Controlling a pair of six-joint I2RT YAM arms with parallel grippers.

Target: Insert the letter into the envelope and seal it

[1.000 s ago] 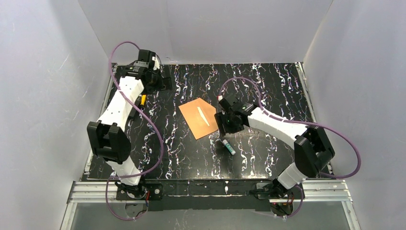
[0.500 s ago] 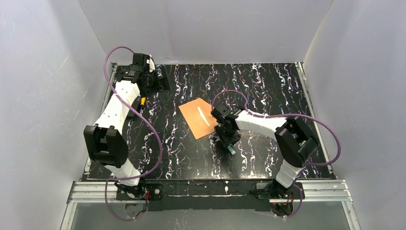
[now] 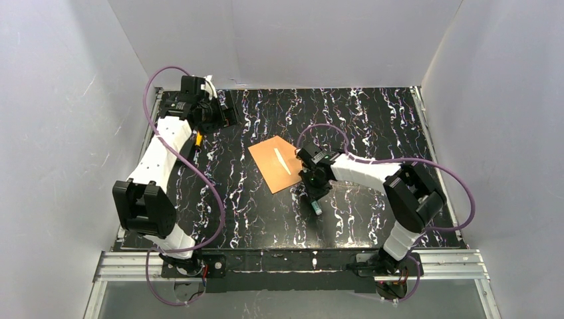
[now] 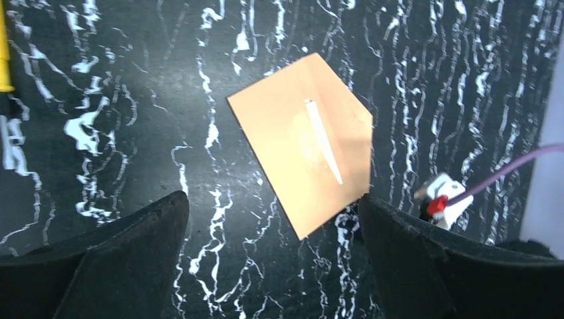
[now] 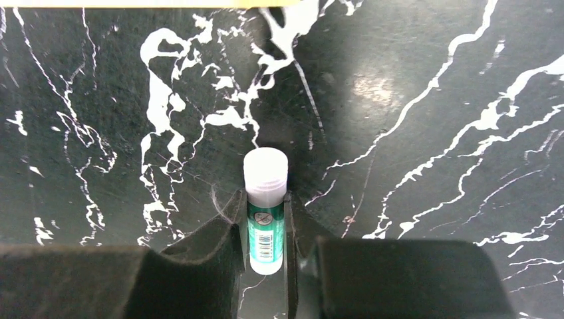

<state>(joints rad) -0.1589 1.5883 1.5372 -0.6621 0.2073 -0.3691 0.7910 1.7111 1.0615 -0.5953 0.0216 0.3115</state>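
— The envelope (image 3: 266, 159) lies flat near the middle of the counter (image 3: 372, 126). Which way do we say it runs?
— In the top view we see its long axis slanting from upper left to lower right, with a pointed corner toward the top of the frame. A thin pale sliver (image 3: 282, 162) lies along that same slant.
— And the right fingers (image 5: 229, 232)?
— We see them pressed on both sides of a glue stick (image 5: 265, 199), just to the lower right of the envelope. Its white cap points to the top of the wrist view, and its green body sits between the fingers.
— The left fingers (image 4: 120, 266)?
— Spread wide, we find, at the upper left of the top view, well apart from the envelope and holding nothing.
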